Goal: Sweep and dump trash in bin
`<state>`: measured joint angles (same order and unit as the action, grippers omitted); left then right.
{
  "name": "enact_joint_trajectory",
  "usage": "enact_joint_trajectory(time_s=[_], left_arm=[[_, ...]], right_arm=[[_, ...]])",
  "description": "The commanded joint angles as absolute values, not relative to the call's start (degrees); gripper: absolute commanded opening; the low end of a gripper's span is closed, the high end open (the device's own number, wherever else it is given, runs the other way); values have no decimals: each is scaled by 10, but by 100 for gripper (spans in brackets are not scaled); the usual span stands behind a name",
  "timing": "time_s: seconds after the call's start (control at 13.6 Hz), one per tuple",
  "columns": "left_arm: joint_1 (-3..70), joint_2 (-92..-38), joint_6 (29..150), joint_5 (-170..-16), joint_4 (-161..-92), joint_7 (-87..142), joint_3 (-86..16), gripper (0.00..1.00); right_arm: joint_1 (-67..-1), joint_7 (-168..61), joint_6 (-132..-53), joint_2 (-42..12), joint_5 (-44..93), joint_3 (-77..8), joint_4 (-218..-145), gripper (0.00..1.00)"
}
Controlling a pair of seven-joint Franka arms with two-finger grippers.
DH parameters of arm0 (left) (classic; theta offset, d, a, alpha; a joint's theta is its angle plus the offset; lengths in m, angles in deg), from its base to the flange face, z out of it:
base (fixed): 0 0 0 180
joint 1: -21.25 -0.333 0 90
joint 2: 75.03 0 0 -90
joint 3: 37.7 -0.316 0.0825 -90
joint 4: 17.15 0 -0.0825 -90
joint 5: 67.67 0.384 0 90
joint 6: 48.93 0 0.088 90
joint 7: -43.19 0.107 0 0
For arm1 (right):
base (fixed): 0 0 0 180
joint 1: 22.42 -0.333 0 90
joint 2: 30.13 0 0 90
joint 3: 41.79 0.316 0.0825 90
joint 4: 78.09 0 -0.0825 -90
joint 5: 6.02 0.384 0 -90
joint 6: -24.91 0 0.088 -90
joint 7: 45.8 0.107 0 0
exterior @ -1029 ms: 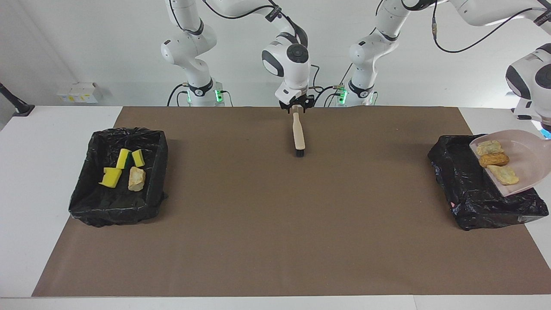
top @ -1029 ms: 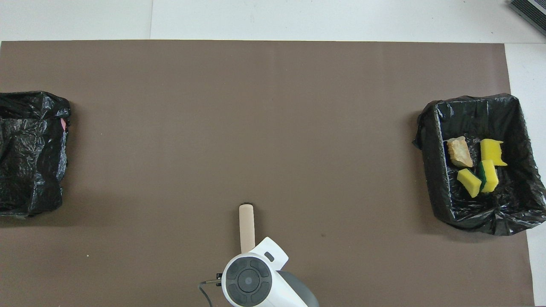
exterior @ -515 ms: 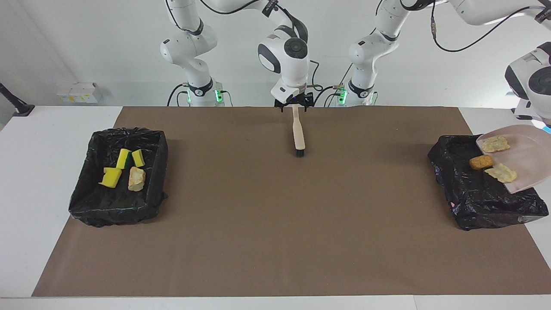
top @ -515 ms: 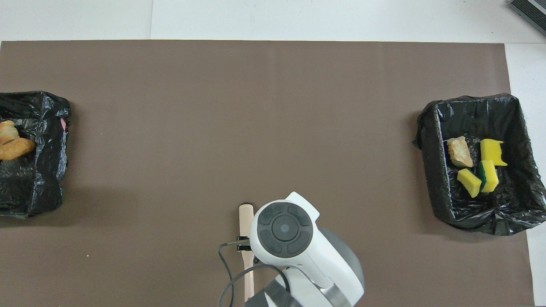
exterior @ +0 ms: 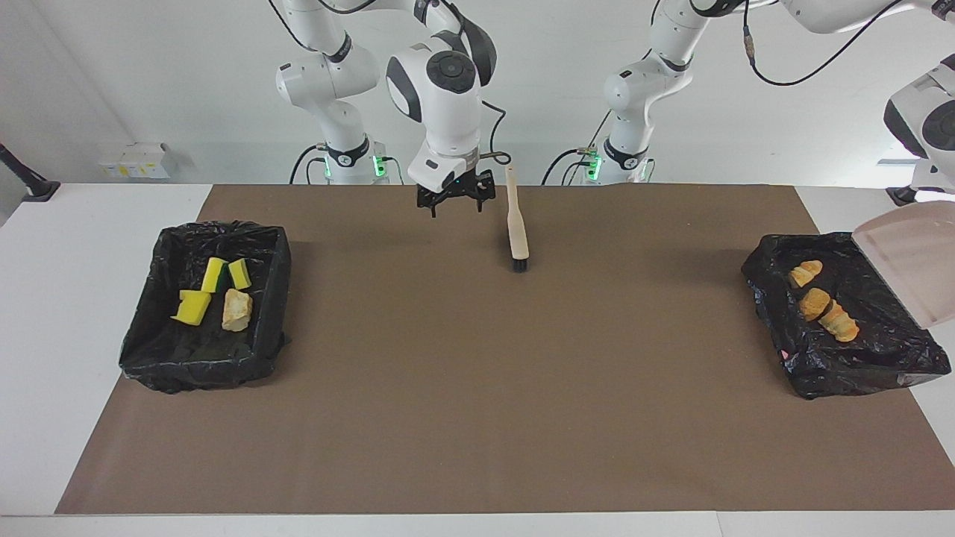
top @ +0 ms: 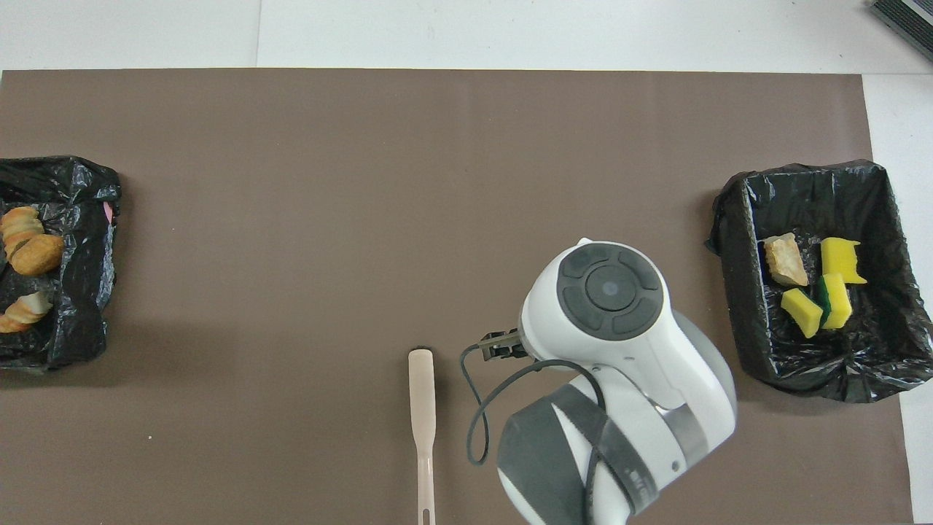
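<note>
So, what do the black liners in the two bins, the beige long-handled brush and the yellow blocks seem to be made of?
Black liners: thin plastic film, probably bin bags; glossy and full of crinkles.
Beige long-handled brush: smooth matte handle, plastic or painted wood, hard to say; dark bristles at the end.
Yellow blocks: likely foam sponge; matte, square-cut, one with a green scouring layer.

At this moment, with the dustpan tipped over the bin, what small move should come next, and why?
Probably the left gripper, shut on the dustpan, should level it and draw it back: it looks empty, the three bread lumps lie in the bin, the brush is down, and the right gripper is open.
</note>
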<state>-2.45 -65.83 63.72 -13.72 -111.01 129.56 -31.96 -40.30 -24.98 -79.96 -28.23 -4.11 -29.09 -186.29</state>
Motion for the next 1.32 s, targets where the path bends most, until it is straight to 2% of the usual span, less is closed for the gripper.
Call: enact_joint_trajectory(time_s=[0.0, 0.15, 0.37, 0.74, 1.03, 1.25], left_arm=[[42, -671, 576, -204, -1111, 1284, -322, 0], [86, -676, 546, -241, -1117, 1277, -322, 0], [148, -701, 487, -324, -1149, 1137, -321, 0], [252, -736, 465, -439, -1212, 869, -321, 0], [324, -724, 478, -525, -1200, 613, -322, 0], [406, -648, 494, -556, -1144, 403, -322, 0]], right_arm=[[-341, -335, -784, -281, -55, -284, -1840, 100], [-289, -414, -784, -281, -65, -284, -1830, 100], [-224, -489, -785, -278, -65, -284, -1809, 100], [-216, -504, -796, -279, -64, -368, -1802, 100], [-215, -503, -786, -281, -107, -415, -1766, 100], [-215, -496, -724, -285, -99, -439, -1729, 100]])
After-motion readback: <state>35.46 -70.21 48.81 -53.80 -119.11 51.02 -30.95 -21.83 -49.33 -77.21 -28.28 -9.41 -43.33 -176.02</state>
